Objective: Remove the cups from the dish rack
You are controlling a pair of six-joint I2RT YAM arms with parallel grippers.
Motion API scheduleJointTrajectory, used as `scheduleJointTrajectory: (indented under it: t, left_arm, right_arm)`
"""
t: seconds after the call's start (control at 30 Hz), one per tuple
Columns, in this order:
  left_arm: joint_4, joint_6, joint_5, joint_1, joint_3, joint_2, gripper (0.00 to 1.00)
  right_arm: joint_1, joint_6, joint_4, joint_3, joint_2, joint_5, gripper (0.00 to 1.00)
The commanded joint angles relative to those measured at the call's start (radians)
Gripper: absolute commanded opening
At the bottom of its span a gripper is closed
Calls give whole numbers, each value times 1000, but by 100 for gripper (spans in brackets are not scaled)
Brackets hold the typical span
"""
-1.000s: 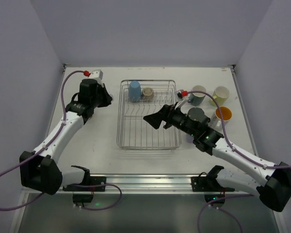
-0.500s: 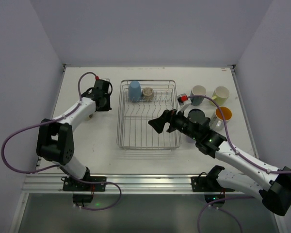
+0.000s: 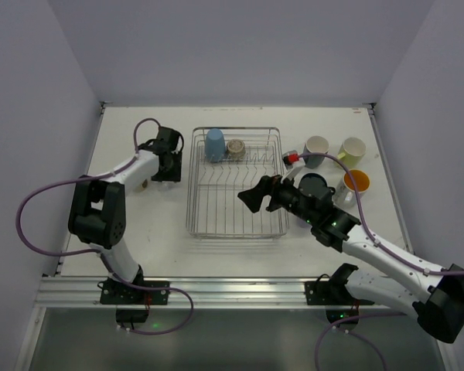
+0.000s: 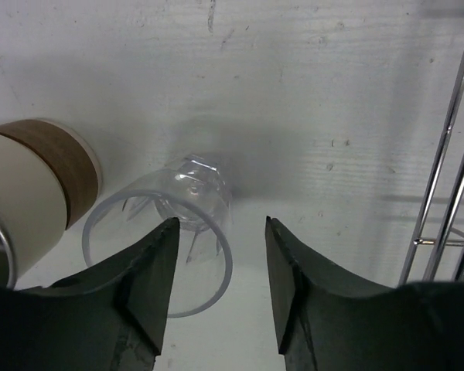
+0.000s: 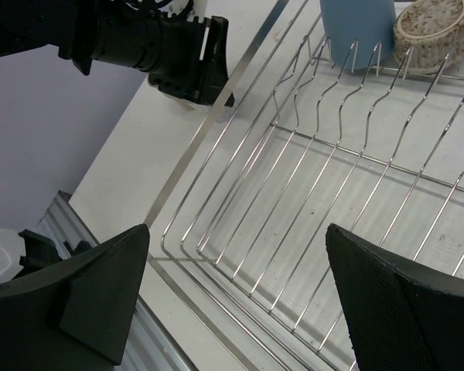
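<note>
Clear tumbler [image 4: 182, 202] between parted left gripper [image 4: 220, 226] fingers, hidden in top view

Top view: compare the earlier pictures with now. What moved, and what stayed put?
The left arm folded and its left tool moved down, beside the rack. The right tool edged right slightly. The blue cup, the beige cup and the rack stayed.

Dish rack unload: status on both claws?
Left claw open over clear tumbler. Right claw open, empty, above dish rack. Light blue cup and beige cup in rack. Brown-banded cup close beside tumbler.
</note>
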Motion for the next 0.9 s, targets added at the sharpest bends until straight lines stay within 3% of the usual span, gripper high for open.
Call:
scheduleJointTrajectory:
  t: [0.0, 0.23, 0.47, 0.63, 0.87]
  left_arm:
    - [-6, 20, 9, 5, 35, -61, 53]
    - [32, 3, 61, 5, 15, -221, 74]
    - [223, -44, 296, -14, -85, -533, 76]
    - [267, -53, 444, -14, -203, -714, 75]
    - [282, -35, 495, -14, -404, -950, 75]
  right_arm:
    - [0, -26, 0, 14, 27, 38, 98]
    - [0, -56, -40, 40, 60, 60, 94]
    - [0, -96, -100, 138, 175, 65, 82]
    - [0, -124, -147, 237, 272, 96, 77]
    - [0, -176, -262, 443, 468, 140, 77]
